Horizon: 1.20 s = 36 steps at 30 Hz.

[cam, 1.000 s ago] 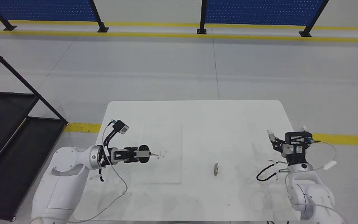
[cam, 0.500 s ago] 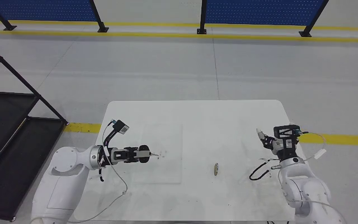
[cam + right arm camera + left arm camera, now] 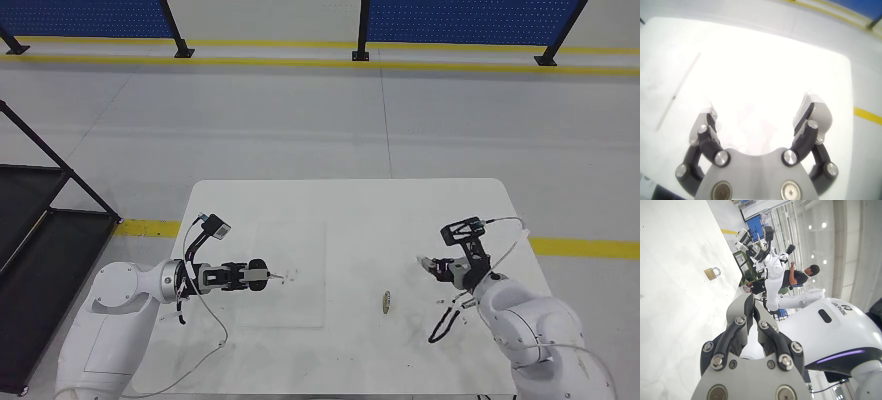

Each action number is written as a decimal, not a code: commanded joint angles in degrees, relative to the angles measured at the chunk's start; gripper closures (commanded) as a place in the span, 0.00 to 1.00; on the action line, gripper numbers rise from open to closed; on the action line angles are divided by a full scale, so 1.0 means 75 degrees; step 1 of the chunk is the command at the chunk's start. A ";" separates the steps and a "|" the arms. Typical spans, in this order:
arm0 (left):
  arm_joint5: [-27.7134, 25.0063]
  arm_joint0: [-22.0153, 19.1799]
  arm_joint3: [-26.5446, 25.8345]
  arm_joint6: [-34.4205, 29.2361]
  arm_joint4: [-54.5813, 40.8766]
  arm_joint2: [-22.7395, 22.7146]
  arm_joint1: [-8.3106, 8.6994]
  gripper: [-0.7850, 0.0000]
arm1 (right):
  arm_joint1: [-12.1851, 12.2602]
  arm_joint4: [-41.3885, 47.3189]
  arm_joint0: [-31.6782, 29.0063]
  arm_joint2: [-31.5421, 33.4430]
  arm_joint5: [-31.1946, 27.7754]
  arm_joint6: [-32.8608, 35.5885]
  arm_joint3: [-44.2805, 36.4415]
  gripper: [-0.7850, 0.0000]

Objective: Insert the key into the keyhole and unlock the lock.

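The padlock (image 3: 711, 273) sits on the white table (image 3: 400, 215), between my two claws and closer to the right one, toward my edge of the top. It has a squarish, smooth, brass-coloured body and a bright silver shackle bent in a rounded U. As far as I can judge, it stands on its base with the shackle pointing up off the table and a broad face turned toward my left claw (image 3: 753, 302). From above it reads as a slim sliver whose long side runs from my edge toward the far edge. My left claw is held well above the table, well apart from the padlock. Its pale grey fingers are pressed together along their black ribbed pads; whether anything thin is pinched there I cannot tell. My right claw (image 3: 761, 106) hangs over the table spread wide, ribbed pads far apart, gripping nothing.
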 commanded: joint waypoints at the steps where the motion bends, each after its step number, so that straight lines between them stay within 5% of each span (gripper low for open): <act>1: 0.0000 0.0000 0.0000 0.0000 0.0000 0.0000 0.0000 1.00 | -0.0017 0.0182 0.0269 -0.0225 0.0106 0.0733 0.0064 0.00; 14: 0.0000 0.0000 0.0000 0.0000 0.0000 0.0000 0.0000 1.00 | -0.0146 0.0954 0.1399 -0.1285 0.0906 0.2880 0.0672 0.00; 32: 0.0000 0.0000 0.0000 0.0000 0.0000 0.0000 0.0000 1.00 | -0.0156 0.1159 0.1392 -0.1368 0.0855 0.2772 0.0606 0.00; 36: 0.0000 0.0000 0.0000 0.0000 0.0000 0.0000 0.0000 1.00 | -0.0176 0.1172 0.1678 -0.1623 0.1254 0.3581 0.0398 0.00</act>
